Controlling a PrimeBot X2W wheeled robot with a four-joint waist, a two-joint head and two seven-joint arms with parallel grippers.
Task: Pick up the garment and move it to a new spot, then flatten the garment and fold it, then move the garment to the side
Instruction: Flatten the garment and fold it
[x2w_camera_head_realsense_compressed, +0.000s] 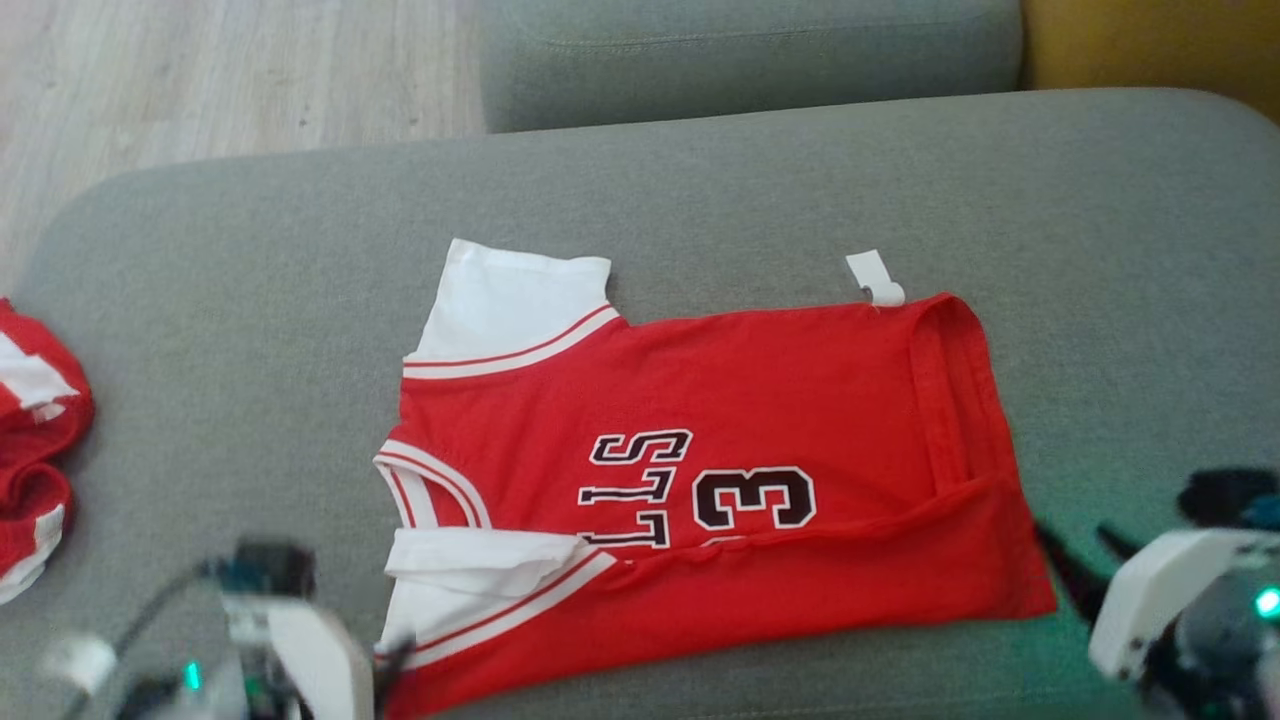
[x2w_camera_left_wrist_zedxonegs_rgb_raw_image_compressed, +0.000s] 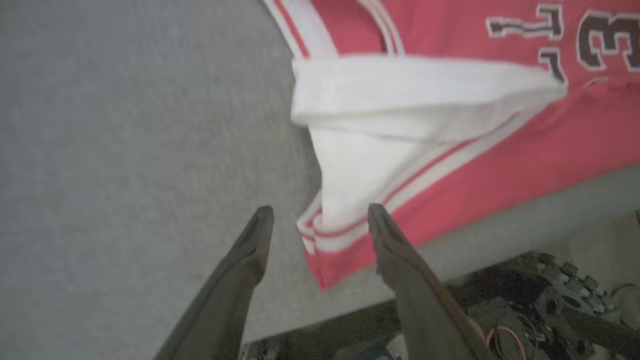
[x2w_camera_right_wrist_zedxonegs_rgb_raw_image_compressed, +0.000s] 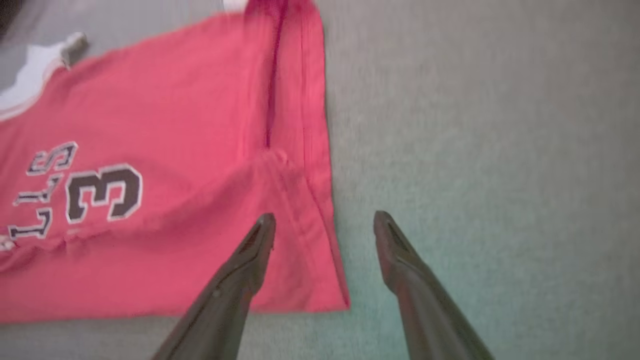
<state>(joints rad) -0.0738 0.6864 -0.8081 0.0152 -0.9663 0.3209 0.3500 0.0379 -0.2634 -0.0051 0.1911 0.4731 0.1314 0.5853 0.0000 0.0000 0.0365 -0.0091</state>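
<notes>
The garment (x2w_camera_head_realsense_compressed: 760, 400), a red jersey with white sleeves and a dark "3", lies on the grey cushion (x2w_camera_head_realsense_compressed: 250, 300), its near long edge folded up over the front. My left gripper (x2w_camera_head_realsense_compressed: 392, 655) is open at the garment's near-left corner. In the left wrist view the left gripper (x2w_camera_left_wrist_zedxonegs_rgb_raw_image_compressed: 320, 217) has its fingers spread on either side of the white-and-red sleeve hem (x2w_camera_left_wrist_zedxonegs_rgb_raw_image_compressed: 345, 235), above it. My right gripper (x2w_camera_head_realsense_compressed: 1090, 565) is open just off the near-right corner. In the right wrist view the right gripper (x2w_camera_right_wrist_zedxonegs_rgb_raw_image_compressed: 324, 222) straddles the red hem corner (x2w_camera_right_wrist_zedxonegs_rgb_raw_image_compressed: 320, 270).
A second red-and-white garment (x2w_camera_head_realsense_compressed: 35, 440) is bunched at the cushion's left edge. A white tag (x2w_camera_head_realsense_compressed: 875, 278) sticks out at the jersey's far edge. Another grey cushion (x2w_camera_head_realsense_compressed: 750, 50) lies behind, with wood floor (x2w_camera_head_realsense_compressed: 200, 70) at the far left. The robot base (x2w_camera_left_wrist_zedxonegs_rgb_raw_image_compressed: 525, 300) sits below the cushion's near edge.
</notes>
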